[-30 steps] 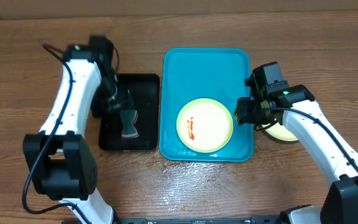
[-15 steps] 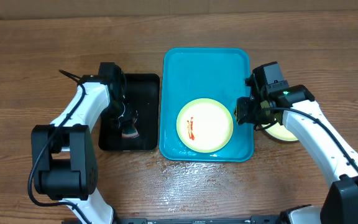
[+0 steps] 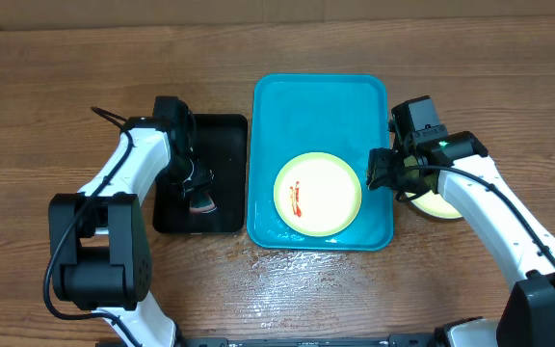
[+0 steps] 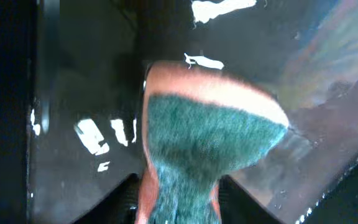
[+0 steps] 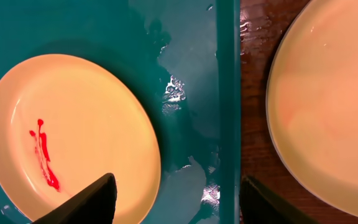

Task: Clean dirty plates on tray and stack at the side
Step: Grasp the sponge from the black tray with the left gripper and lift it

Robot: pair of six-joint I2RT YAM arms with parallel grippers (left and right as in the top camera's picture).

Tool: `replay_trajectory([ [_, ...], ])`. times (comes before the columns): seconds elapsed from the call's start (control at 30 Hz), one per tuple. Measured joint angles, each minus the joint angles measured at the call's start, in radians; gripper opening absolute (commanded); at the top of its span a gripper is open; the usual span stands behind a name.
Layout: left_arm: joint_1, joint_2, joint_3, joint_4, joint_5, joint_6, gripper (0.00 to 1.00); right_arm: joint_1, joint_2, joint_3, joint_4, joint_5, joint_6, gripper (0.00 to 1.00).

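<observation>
On blue tray (image 3: 321, 106), one sauce-smeared plate (image 3: 317, 193), sponge (image 3: 200, 198) in black tray (image 3: 224, 145)

A wooden table (image 3: 27, 58) fills almost the whole overhead view. Its surface is medium brown, with fine grain lines running left to right. Along the very top edge of the frame runs a paler tan band (image 3: 258, 10), flat and plain; whether it is a wall or a board cannot be told. At the lower middle of the frame the wood carries a wet patch (image 3: 297, 275) that glints in scattered pale specks. The light is even and comes from above, leaving only soft, short shadows. In the right wrist view, a narrow vertical strip of darker, damp wood shows right of centre.
</observation>
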Motion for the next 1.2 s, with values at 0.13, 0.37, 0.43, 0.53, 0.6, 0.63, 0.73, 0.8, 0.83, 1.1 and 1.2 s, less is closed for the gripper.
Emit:
replay_trajectory([
  [0.13, -0.019, 0.000, -0.024, 0.047, -0.008, 0.004, 0.07, 0.000, 0.000, 0.000, 0.012, -0.032, -0.032, 0.65],
  [0.37, -0.072, 0.000, -0.029, 0.037, -0.066, 0.008, 0.04, 0.000, 0.000, 0.000, 0.018, -0.068, -0.063, 0.60],
  [0.43, -0.078, 0.000, -0.021, -0.001, -0.069, 0.008, 0.04, 0.000, 0.000, -0.003, 0.028, -0.072, -0.068, 0.51],
  [0.53, -0.078, 0.000, 0.020, -0.088, -0.069, 0.008, 0.04, 0.000, 0.003, -0.027, 0.065, -0.077, -0.077, 0.39],
  [0.6, -0.078, 0.000, 0.073, -0.143, -0.069, 0.008, 0.04, 0.000, 0.013, -0.051, 0.090, -0.078, -0.078, 0.35],
  [0.63, -0.078, 0.000, 0.111, -0.173, -0.068, 0.008, 0.04, 0.000, 0.019, -0.064, 0.100, -0.078, -0.077, 0.35],
  [0.73, -0.078, 0.000, 0.243, -0.250, -0.060, 0.010, 0.04, 0.000, 0.041, -0.096, 0.114, -0.084, -0.077, 0.36],
  [0.8, -0.078, 0.000, 0.335, -0.289, -0.044, 0.019, 0.04, 0.002, 0.056, -0.106, 0.137, -0.101, -0.085, 0.35],
  [0.83, -0.078, 0.000, 0.372, -0.309, -0.036, 0.026, 0.04, 0.004, 0.063, -0.109, 0.151, -0.108, -0.088, 0.36],
  [1.1, -0.078, 0.000, 0.614, -0.437, 0.008, 0.064, 0.04, 0.055, 0.146, -0.130, 0.271, -0.095, -0.091, 0.36],
  [1.2, -0.078, 0.000, 0.653, -0.465, 0.012, 0.082, 0.04, 0.055, 0.200, -0.131, 0.299, -0.070, -0.085, 0.19],
])
